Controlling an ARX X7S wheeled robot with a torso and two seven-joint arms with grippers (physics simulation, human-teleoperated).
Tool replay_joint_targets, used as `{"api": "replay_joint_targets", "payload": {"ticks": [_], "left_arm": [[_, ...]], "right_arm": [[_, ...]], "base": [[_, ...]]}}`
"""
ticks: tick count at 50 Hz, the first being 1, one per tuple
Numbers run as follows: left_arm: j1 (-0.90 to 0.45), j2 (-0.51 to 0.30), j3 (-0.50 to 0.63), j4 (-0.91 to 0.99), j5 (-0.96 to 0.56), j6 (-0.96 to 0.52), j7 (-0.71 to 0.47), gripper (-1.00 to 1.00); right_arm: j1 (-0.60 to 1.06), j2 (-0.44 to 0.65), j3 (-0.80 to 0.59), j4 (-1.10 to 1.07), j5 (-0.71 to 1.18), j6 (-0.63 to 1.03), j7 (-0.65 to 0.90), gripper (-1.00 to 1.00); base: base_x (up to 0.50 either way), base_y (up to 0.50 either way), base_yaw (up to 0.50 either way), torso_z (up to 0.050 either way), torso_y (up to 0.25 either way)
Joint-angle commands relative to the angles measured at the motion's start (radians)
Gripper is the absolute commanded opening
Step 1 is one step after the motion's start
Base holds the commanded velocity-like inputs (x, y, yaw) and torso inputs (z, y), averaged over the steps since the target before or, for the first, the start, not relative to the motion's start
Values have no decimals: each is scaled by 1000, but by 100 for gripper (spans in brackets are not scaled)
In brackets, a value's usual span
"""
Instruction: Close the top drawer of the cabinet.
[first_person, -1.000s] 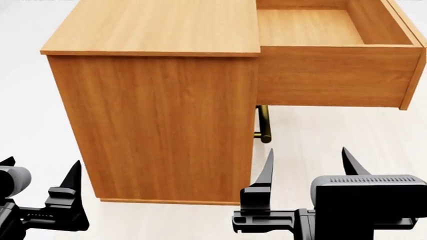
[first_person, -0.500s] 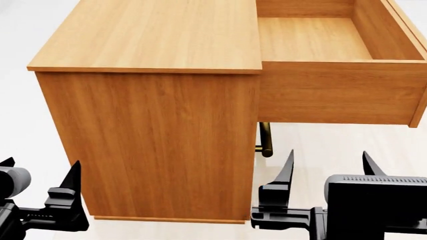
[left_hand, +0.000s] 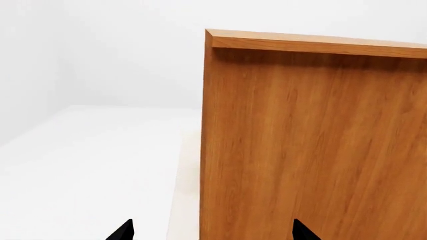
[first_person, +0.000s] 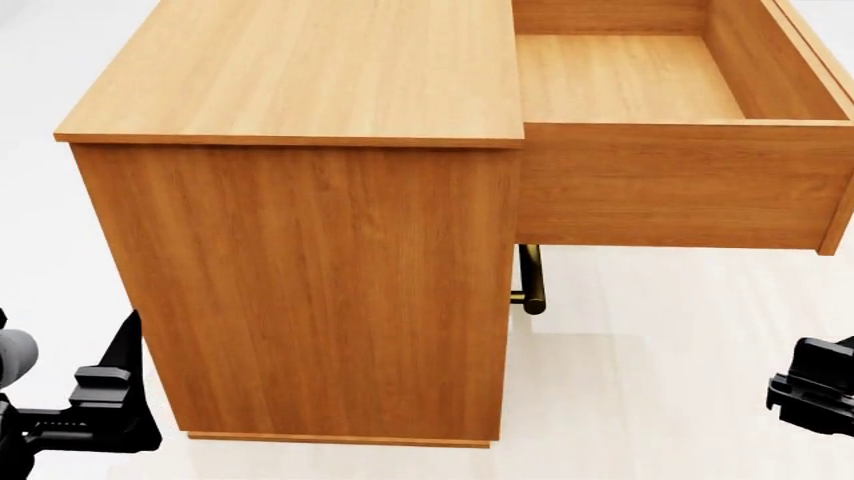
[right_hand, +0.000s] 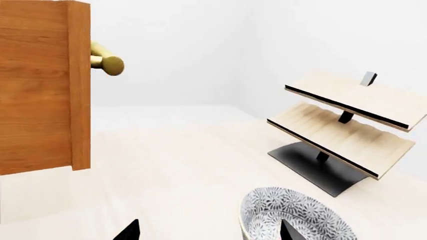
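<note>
Hanging low beside cabinet (first_person: 320, 270): left gripper (left_hand: 212, 231), fingers (left_hand: 123, 231) spread.

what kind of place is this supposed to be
Probably a bare simulated room, loosely domestic: a wooden cabinet with its top drawer pulled open, a pale slanted rack and a patterned bowl on a plain whitish floor.

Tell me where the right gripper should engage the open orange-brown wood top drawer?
On the top drawer front panel beside its brass handle, approached from the open end on the robot's right: the handle juts outward, and the flat front invites a push toward the cabinet.
</note>
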Motion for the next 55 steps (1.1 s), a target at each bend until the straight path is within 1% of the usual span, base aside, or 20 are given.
{"api": "replay_joint_targets", "payload": {"ticks": [1,2,3,6,7,13,14,19,21,22,25,27,29,31,32,33,35,37,44,55], "left_arm": [[0,-4,-14,15,-14,-3,-8,100],[0,-4,-14,15,-15,-3,-9,100],[-3,-3,-15,11,-16,-4,-10,100],[-4,-2,-15,8,-20,-3,-10,100],[-3,-2,-12,4,-19,0,-10,100],[1,-2,-13,0,-24,7,-9,100],[3,-4,-12,-4,-21,12,-9,100],[10,-5,-14,-5,-25,20,-7,100],[18,-2,-16,-10,-30,24,-4,100],[18,-3,-16,-10,-30,24,-5,100],[45,1,-25,-10,-35,48,5,100],[49,0,-22,-14,-32,57,6,100],[60,1,-28,-23,-36,54,6,100],[62,1,-37,-16,-43,49,3,100],[62,1,-37,-16,-43,49,2,100],[63,-1,-46,-12,-45,49,0,100],[71,-6,-47,-2,-42,60,0,100],[69,-6,-52,0,-50,54,0,100],[73,-9,-35,-1,-42,77,1,100],[73,-13,-50,-12,-57,84,3,100]], "right_arm": [[169,99,45,217,-38,16,25,100],[170,99,45,218,-38,15,25,100],[214,147,-31,253,-104,-17,47,100],[274,162,-37,334,-110,-11,49,100],[309,176,-65,392,-133,-26,59,100],[406,179,-85,538,-149,-76,80,100],[465,178,-101,596,-153,-91,79,100],[609,160,-153,770,-184,-164,107,100],[681,143,-181,889,-200,-219,124,100],[685,143,-183,898,-200,-224,124,100],[785,108,-221,1045,-219,-281,142,100],[801,99,-232,1081,-223,-303,142,100],[848,51,-262,1192,-221,-382,127,100],[891,23,-283,1304,-227,-455,126,100],[898,22,-285,1322,-227,-466,127,100],[946,-13,-300,1424,-234,-529,137,100],[1003,-45,-320,1556,-241,-616,133,100],[1044,-66,-331,1647,-245,-673,131,100],[1043,-133,-359,1665,-237,-694,129,100],[1022,-223,-408,1666,-210,-721,90,100]], "base": [[0,0,0,0,0],[0,0,0,0,0],[0,0,0,0,0],[0,0,0,0,0],[0,0,0,0,0],[0,0,0,0,0],[0,0,0,0,0],[0,0,0,0,0],[0,0,0,0,0],[0,0,0,0,0],[0,0,0,0,0],[0,0,0,0,0],[0,0,0,0,0],[0,0,0,0,0],[0,0,0,0,0],[0,0,0,0,0],[0,0,0,0,0],[0,0,0,0,0],[0,0,0,0,0],[0,0,0,0,0]]}}
